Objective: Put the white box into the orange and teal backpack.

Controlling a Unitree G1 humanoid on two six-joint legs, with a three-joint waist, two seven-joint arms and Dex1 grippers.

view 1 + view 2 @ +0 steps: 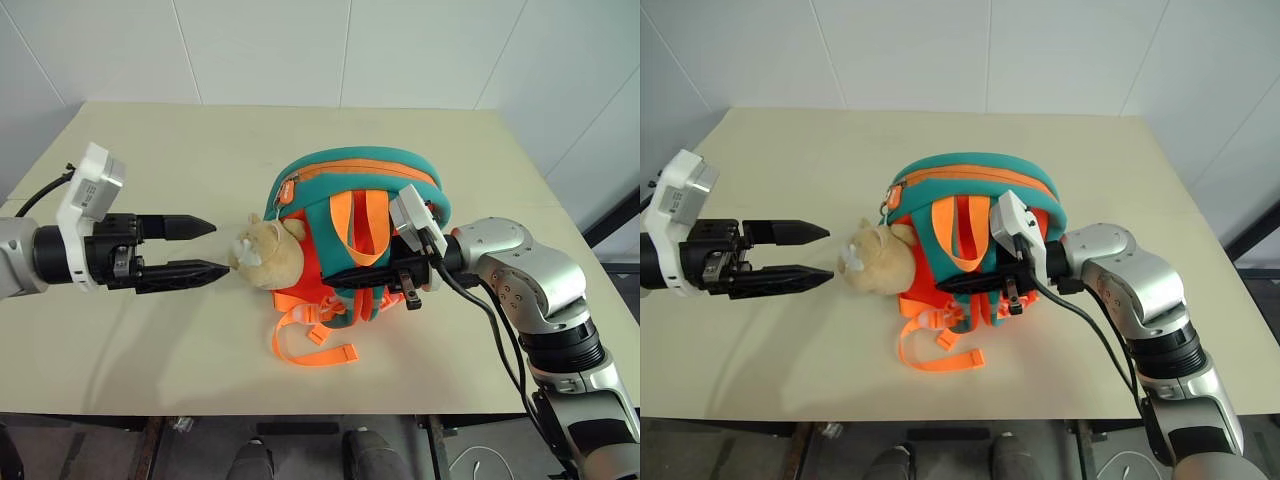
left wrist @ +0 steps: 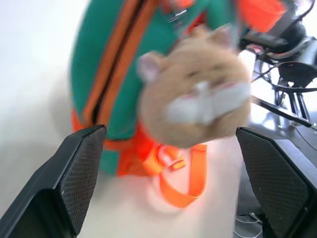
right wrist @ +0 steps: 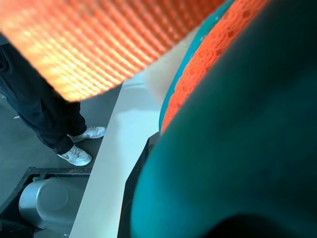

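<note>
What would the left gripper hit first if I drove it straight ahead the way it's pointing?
Most likely the tan plush toy on the backpack. The open left gripper points straight at it, with its lower fingertip nearly touching.

Pale cream rectangular tabletop (image 1: 200, 340), matte, evenly lit with soft shadows. Behind the table's far edge: white wall of large smooth panels (image 1: 300, 50) with thin seams. Below the table's near edge: dark grey floor (image 3: 29, 148). Beside the table, on that floor, a person's dark trouser legs (image 3: 34, 114) and white sneakers (image 3: 77, 156). Dark metal frame bars (image 1: 150, 440) under the near edge.
</note>
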